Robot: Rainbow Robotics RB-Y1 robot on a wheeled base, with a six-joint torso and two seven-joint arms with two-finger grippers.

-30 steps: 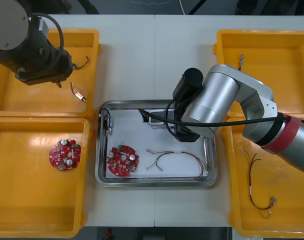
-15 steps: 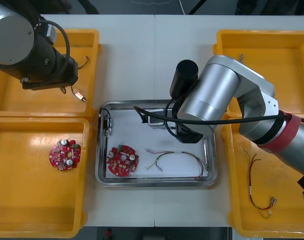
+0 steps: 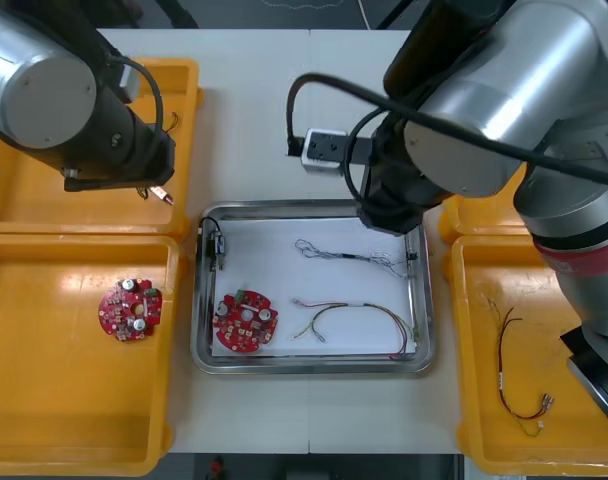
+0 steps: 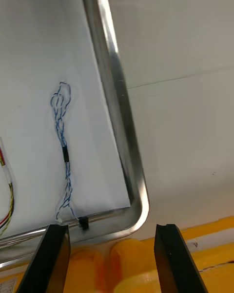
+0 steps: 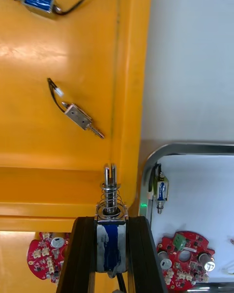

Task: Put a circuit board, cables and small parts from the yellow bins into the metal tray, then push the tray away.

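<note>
Left wrist view, observer: your small metal part (image 5: 111, 215), blue-banded with a spring at its tip, sits clamped in the left gripper (image 5: 111, 220), whose fingers stand apart only by its width. Its long axis runs along the fingers, with the spring end pointing out past the tips.

Operator: Where's the tray from there?

Observer: You're over the near right corner of the far left bin (image 3: 191, 100). The tray (image 3: 304, 367) begins just across that bin's wall. Its far left corner is the closest part, toward the robot's right and a little nearer the robot. A second metal part (image 3: 217, 250) already lies along that left rim, so I'd judge you should set yours beside it, not on it.

Operator: Right arm in the way?

Observer: The right gripper (image 4: 110, 230) hangs near the tray's far right corner, fingers wide apart with nothing between them. The blue and white cable (image 4: 63, 144) lies on the tray floor close by. Your left arm is nearer for this drop.
</note>
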